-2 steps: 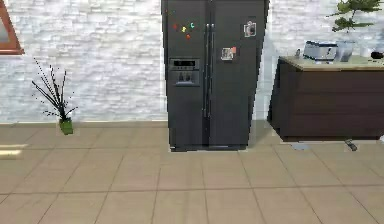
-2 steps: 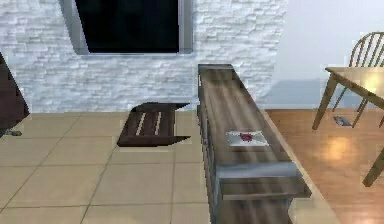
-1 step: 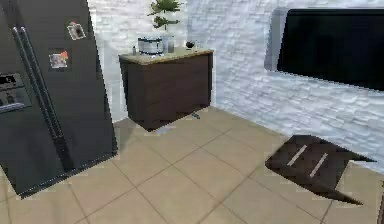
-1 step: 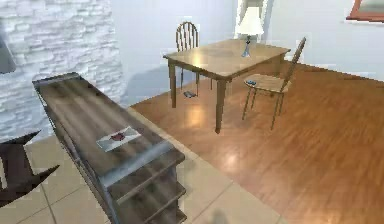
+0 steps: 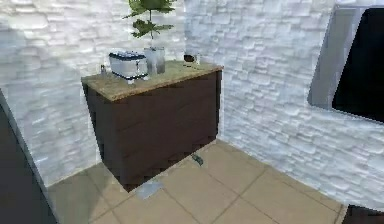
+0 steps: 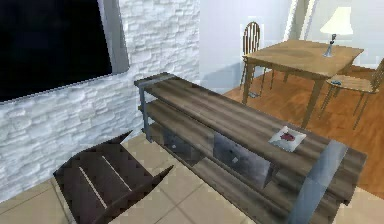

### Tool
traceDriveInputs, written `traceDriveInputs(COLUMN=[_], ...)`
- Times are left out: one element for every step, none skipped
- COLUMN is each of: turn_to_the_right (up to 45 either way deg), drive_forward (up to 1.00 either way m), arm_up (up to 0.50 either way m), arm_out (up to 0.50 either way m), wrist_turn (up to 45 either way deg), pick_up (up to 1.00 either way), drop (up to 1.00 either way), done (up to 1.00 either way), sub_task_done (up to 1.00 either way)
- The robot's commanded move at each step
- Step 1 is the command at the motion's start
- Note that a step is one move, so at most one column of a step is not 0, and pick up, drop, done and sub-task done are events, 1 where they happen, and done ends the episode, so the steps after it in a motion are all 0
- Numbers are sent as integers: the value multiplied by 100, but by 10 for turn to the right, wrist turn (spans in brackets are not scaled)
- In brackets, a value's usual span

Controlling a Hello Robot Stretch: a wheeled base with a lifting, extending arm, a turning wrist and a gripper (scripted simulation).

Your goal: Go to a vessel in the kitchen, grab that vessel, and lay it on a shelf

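Vessel [image 5: 154,60]: a pale grey upright pot with a green leafy plant rising from it.
Place: it stands on the tan top of the dark cabinet [image 5: 160,120], toward 11 o'clock in the forward view.
Toaster [image 5: 128,65]: at the vessel's 9 o'clock, just beside it.
Shelf [image 6: 215,108]: a long wooden unit with grey ends, running from 10 to 4 o'clock across the arm side view; a flat white thing [image 6: 288,137] lies on its top.
Fingers: the state of the gripper's fingers cannot be told.

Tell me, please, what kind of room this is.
Likely a kitchen and dining area in a house: a television hangs on the stone wall, a long wooden shelf unit stands near it, and a dining table with chairs stands farther off.
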Motion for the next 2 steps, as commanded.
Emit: traceDriveInputs(turn_to_the_right=[60, 0], drive_forward=[0, 30], arm_up=[0, 0], arm_out=[0, 0], wrist_turn=[0, 0], pick_up=[0, 0], drop=[0, 0], done=[0, 0], sub_task_done=[0, 0])
